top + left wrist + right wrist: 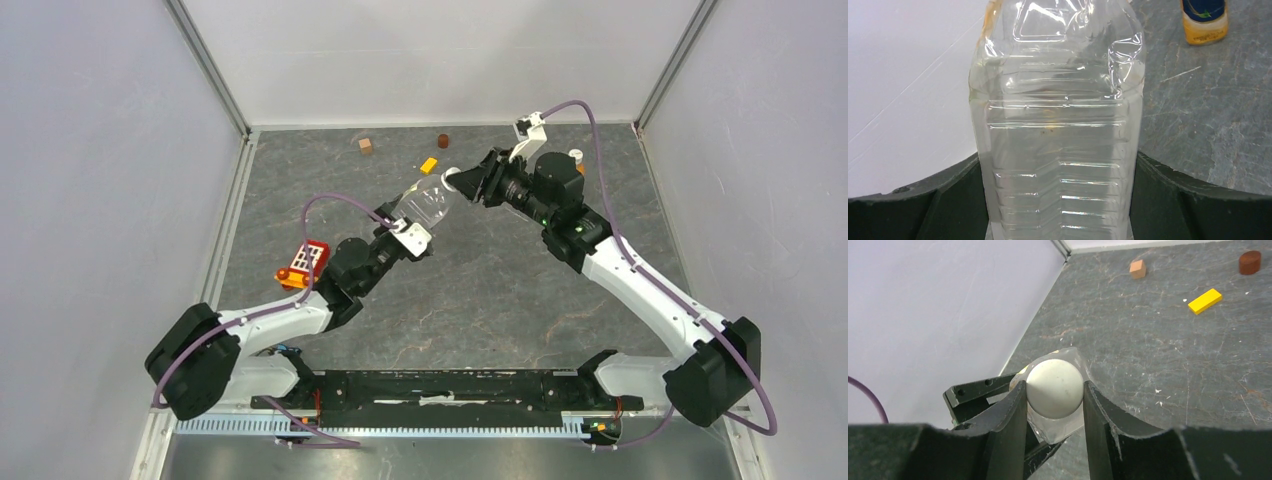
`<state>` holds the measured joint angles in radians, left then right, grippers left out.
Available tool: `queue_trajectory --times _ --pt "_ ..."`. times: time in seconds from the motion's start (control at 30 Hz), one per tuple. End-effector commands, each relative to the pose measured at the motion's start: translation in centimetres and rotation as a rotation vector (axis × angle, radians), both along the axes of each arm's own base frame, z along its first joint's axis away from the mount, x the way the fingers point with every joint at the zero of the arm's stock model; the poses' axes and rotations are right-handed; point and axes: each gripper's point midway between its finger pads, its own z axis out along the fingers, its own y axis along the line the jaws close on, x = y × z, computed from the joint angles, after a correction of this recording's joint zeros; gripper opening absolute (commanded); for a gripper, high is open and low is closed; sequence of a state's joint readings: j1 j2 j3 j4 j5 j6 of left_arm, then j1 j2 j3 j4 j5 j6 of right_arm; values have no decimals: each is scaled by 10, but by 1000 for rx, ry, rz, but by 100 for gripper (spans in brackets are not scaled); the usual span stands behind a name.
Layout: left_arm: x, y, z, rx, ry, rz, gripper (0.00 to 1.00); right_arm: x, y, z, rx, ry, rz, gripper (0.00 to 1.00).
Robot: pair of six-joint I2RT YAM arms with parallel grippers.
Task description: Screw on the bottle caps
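Left jaws are spread wide around the lower body of the clear bottle (1058,125), one dark jaw on each side, holding it. The left arm (290,315) reaches forward and to the right from its base with the elbow bent. It carries the bottle off the table (480,290), tilted so the neck points up and to the right. A red and orange toy (304,264) sits just beside that forearm.

At the bottle's mouth is a white cap (1054,388), and the right jaws are narrow, pinching it from both sides. The right arm (640,280) stretches from its base toward the far middle, wrist turned back left to meet the neck. Just behind that wrist stands the orange bottle (579,168) — its top looks white.

Further back on the table: a brown cube (366,146), a yellow block (429,164) and a dark brown cylinder (443,138).
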<state>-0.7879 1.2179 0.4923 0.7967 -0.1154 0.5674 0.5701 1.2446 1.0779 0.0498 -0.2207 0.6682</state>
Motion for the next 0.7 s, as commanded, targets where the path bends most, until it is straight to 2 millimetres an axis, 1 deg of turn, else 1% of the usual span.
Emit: queue_trajectory --times 0.0,0.17,0.37,0.53,0.67 --pt "-11 -22 96 -220 -216 -57 22 -17 18 -12 32 71 34 35" --pt "-16 -32 88 -113 -268 -67 22 -16 21 -14 41 104 22 36" --pt "-17 -40 82 -41 -310 -33 22 -16 26 -11 64 124 0 39" --pt "-14 -41 83 -34 -322 27 22 -16 30 -11 91 158 -11 42" --pt "-14 -43 84 -47 -317 31 22 -16 31 -9 129 170 -23 45"
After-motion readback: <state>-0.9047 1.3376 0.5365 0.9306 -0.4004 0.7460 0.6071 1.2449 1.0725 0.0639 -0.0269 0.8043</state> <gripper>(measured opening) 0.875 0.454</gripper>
